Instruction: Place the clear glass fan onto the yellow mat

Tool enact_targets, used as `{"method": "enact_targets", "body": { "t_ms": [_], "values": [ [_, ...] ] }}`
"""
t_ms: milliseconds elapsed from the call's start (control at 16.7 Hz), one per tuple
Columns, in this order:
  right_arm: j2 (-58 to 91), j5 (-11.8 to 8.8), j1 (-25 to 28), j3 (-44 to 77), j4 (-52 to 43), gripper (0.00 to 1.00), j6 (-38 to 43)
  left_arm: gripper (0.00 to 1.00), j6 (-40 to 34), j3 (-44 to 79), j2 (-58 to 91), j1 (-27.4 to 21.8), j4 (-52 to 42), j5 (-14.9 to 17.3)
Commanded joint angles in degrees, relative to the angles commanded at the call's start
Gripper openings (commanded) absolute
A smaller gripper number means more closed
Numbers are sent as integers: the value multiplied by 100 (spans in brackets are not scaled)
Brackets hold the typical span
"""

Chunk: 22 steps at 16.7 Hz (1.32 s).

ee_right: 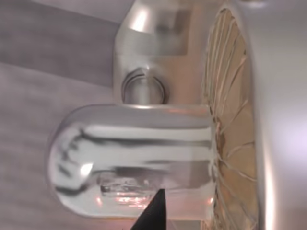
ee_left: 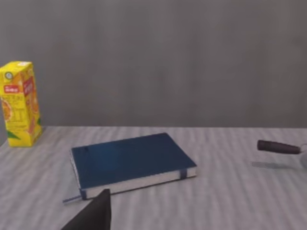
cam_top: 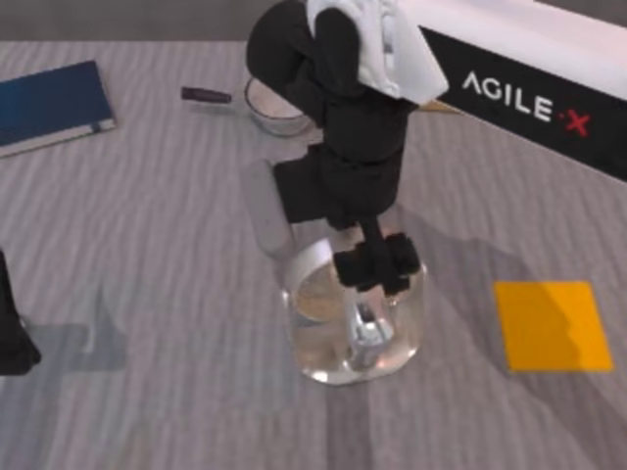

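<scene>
Right hand (cam_top: 377, 257) over shiny, seemingly round fan (cam_top: 323, 338).

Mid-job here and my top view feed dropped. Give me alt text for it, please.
The right gripper reaches down from above onto the clear glass fan near the table's middle, well left of the yellow mat, which lies bare. Behind are a saucepan and a blue notebook; the left arm sits at the left edge.

Right gripper (cam_top: 377, 262) down over the fan (cam_top: 353, 328) at table centre, mat (cam_top: 552, 325) well apart to its right, saucepan (cam_top: 269, 106) behind, blue notebook (cam_top: 49, 106) far left, left arm (cam_top: 12, 328) parked at left edge.
</scene>
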Motion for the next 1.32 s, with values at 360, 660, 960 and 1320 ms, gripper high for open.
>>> {"method": "enact_targets", "body": {
  "t_ms": [360,660,960,1320],
  "values": [
    [0,0,0,0,0,2,0,100,0,0,0,0,0,0],
    [0,0,0,0,0,0,0,100,0,0,0,0,0,0],
    [-12,0,-14,22,-21,0,6,100,0,0,0,0,0,0],
    [198,2,24,1226,-980,0,-7,100,0,0,0,0,0,0]
  ]
}}
